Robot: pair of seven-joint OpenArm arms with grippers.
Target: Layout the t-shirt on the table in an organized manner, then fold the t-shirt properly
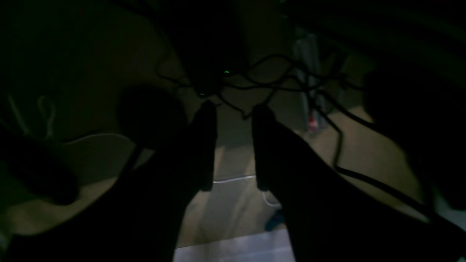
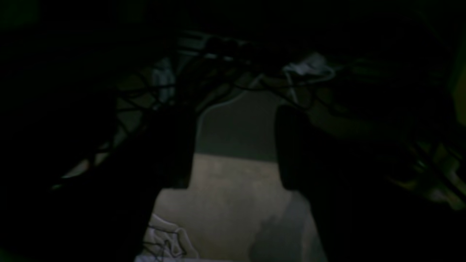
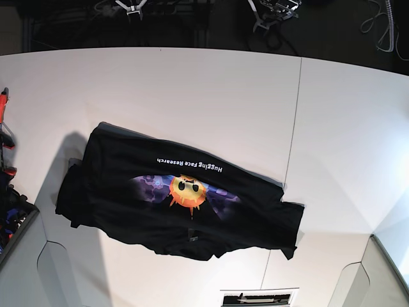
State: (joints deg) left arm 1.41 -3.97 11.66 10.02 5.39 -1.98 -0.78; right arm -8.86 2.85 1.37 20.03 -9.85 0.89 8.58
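Left wrist view: very dark. The left gripper [image 1: 235, 145] points off past the tabletop's edge toward tangled cables [image 1: 291, 78] and floor; its fingers [image 1: 204, 145] stand apart with nothing between them.

Right wrist view: equally dim. The right gripper [image 2: 235, 145] shows a wider gap between its fingers [image 2: 291, 153], also empty, with only floor beyond.

Base view: the t-shirt [image 3: 179, 192] lies print-up on the white tabletop [image 3: 192, 89], slanted from far left to near right. It looks bunched at its left end, so spreading probably comes before folding. Both grippers appear at the top, beyond the tabletop's far edge.
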